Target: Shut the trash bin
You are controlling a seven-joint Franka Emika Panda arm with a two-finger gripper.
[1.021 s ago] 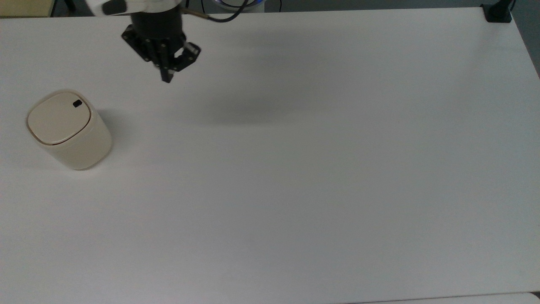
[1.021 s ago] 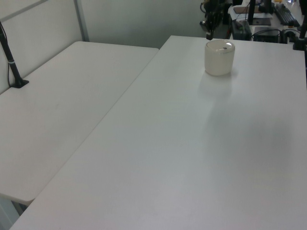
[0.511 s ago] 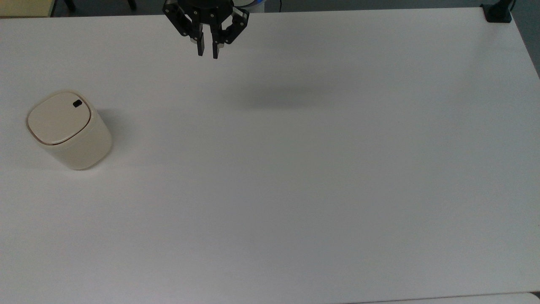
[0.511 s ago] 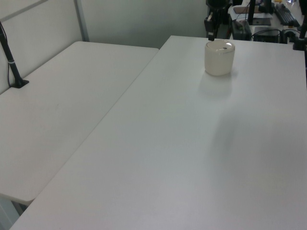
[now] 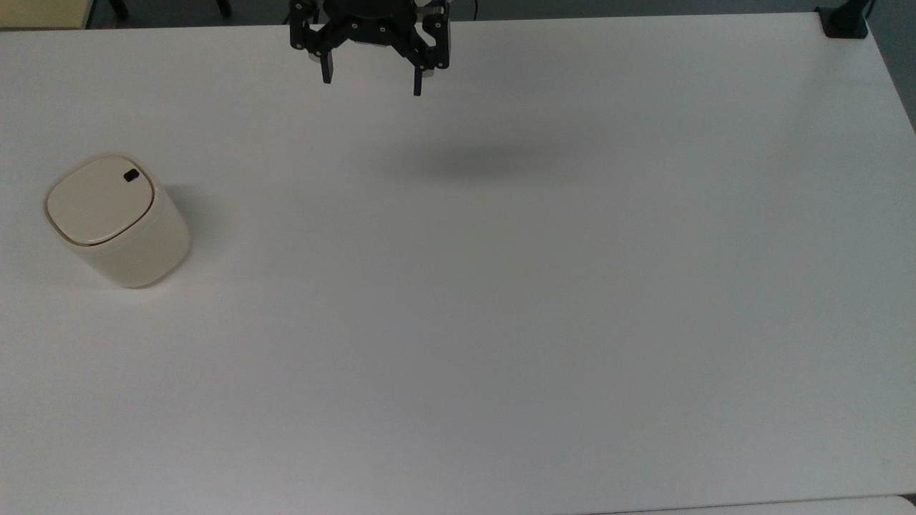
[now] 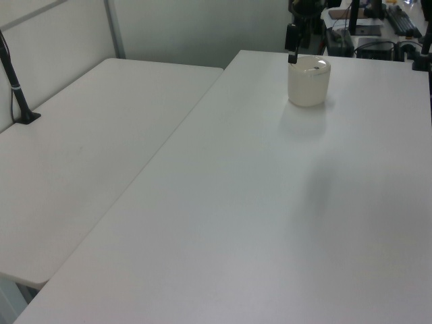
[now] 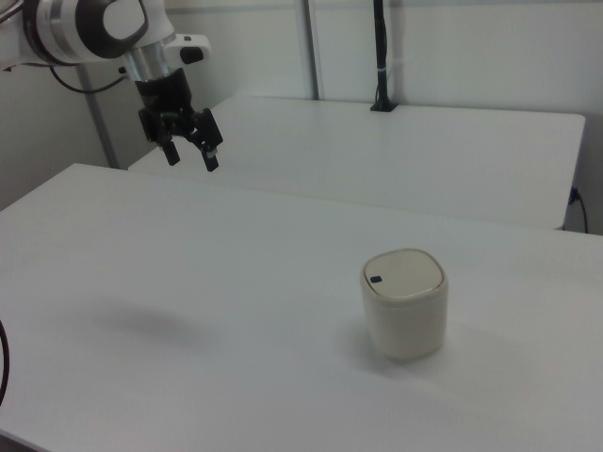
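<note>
White and bare apart from the bin, the table (image 5: 501, 322) carries the trash bin (image 5: 114, 222) at about nine o'clock in the top view, its lid (image 5: 100, 200) lying flat and shut with the black latch button (image 5: 131, 175) showing. From my station I see the hand (image 5: 372, 82) hanging above the table at about twelve o'clock, fingers spread wide and holding nothing, well apart from the bin.
</note>
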